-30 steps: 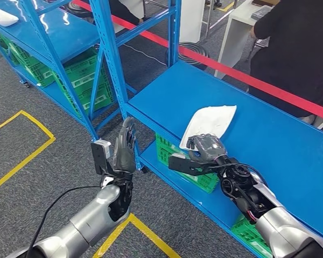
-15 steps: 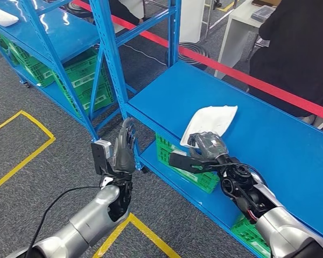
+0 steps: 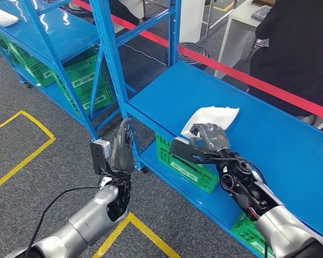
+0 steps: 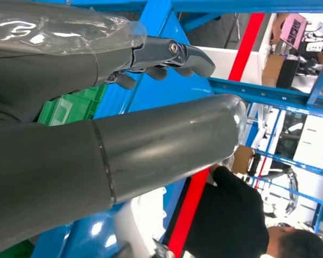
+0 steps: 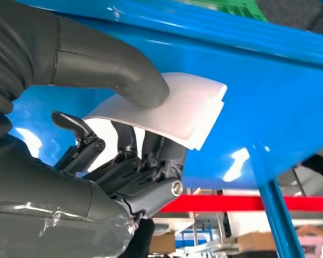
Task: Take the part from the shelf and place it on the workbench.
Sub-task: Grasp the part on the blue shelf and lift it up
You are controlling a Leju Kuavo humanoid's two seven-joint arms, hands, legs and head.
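The white flat part [image 3: 217,115] lies on the blue shelf board [image 3: 273,145], its near edge raised. My right hand [image 3: 209,141] holds that near edge. In the right wrist view the thumb [image 5: 123,75] presses on top of the white part [image 5: 188,107] and the dark fingers [image 5: 144,161] sit beneath it. My left hand [image 3: 123,151] is raised beside the blue shelf post [image 3: 111,59], fingers straight and holding nothing. In the left wrist view the left hand [image 4: 111,156] is likewise bare.
A green crate [image 3: 186,165] sits on the lower shelf under my right hand. A second blue rack [image 3: 62,32] with green crates and another white part [image 3: 0,15] stands to the left. A red barrier tape [image 3: 249,80] and a person in black [image 3: 297,48] are behind the shelf.
My right hand has moved slightly up and forward, and the white part now lies more tilted and a little further back on the shelf. My left hand has barely moved.
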